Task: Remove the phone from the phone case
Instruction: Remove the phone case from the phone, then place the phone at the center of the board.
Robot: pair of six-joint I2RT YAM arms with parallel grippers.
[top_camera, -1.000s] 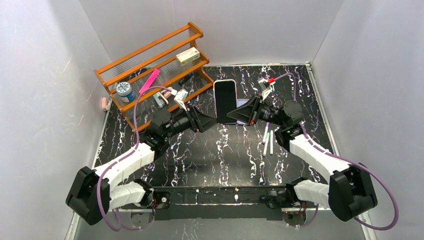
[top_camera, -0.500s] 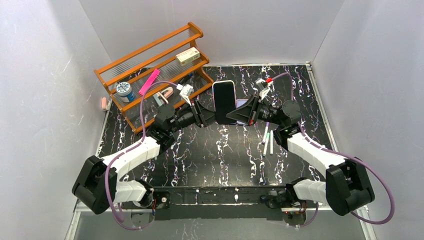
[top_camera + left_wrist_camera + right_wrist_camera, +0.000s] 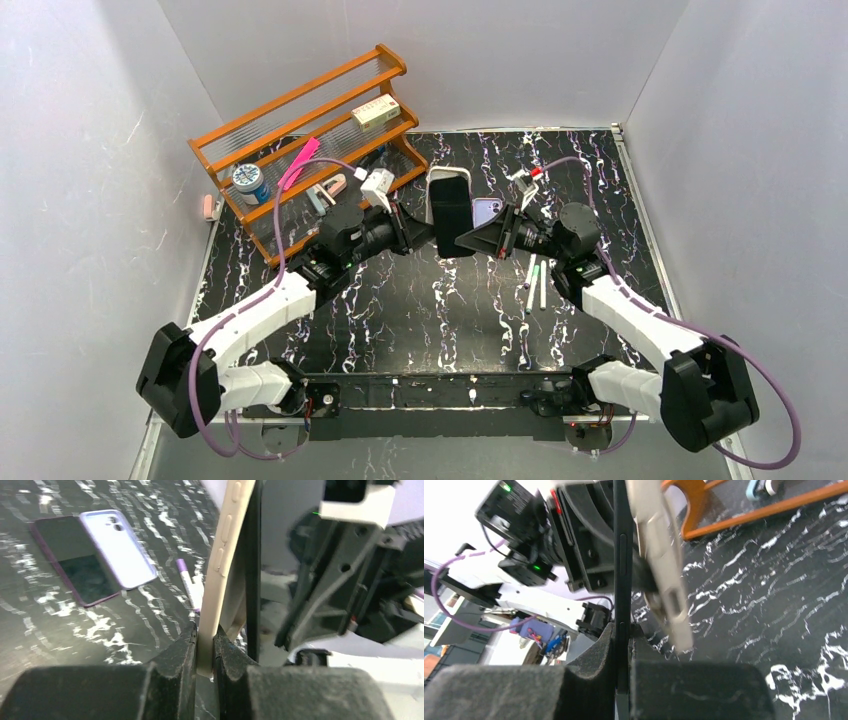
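Phone (image 3: 452,215), likely stiff and slick, is held roughly flat above the table (image 3: 450,310): your right gripper (image 3: 622,635) pinches its edge, your left gripper (image 3: 205,647) pinches the probably bendy case (image 3: 222,565) lip, so peel there.

phone (image 3: 622,555) top cut off at frame edge, case (image 3: 664,580) blurred

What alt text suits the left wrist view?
The left pincer is shut on the edge of a cream phone case, parted from a thin black phone beside it. Behind, a lilac phone or case lies flat on the black marbled table.
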